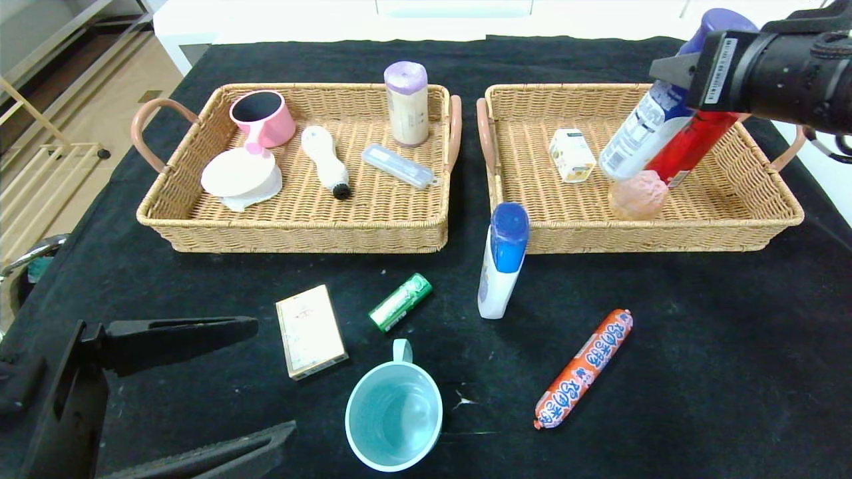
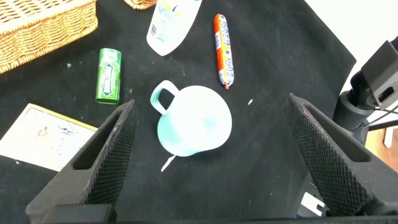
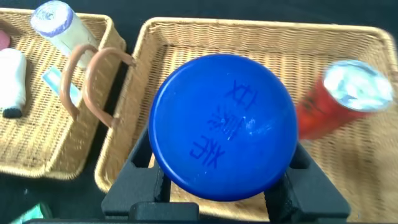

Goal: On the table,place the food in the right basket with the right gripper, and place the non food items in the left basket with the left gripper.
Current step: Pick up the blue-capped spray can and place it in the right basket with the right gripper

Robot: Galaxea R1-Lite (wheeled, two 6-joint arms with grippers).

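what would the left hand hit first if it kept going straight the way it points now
Most likely the teal mug: in the wrist view it sits between the open fingers of the left hand, dead ahead. Depth is unclear, so the table could come first.

My staged sorting bench, indoors

I work at a table (image 1: 732, 332) draped in black cloth, two matching wicker baskets (image 1: 200, 226) set side by side, white cabinets (image 1: 399, 20) behind, pale wood flooring (image 1: 80, 120) and shelving to my left.
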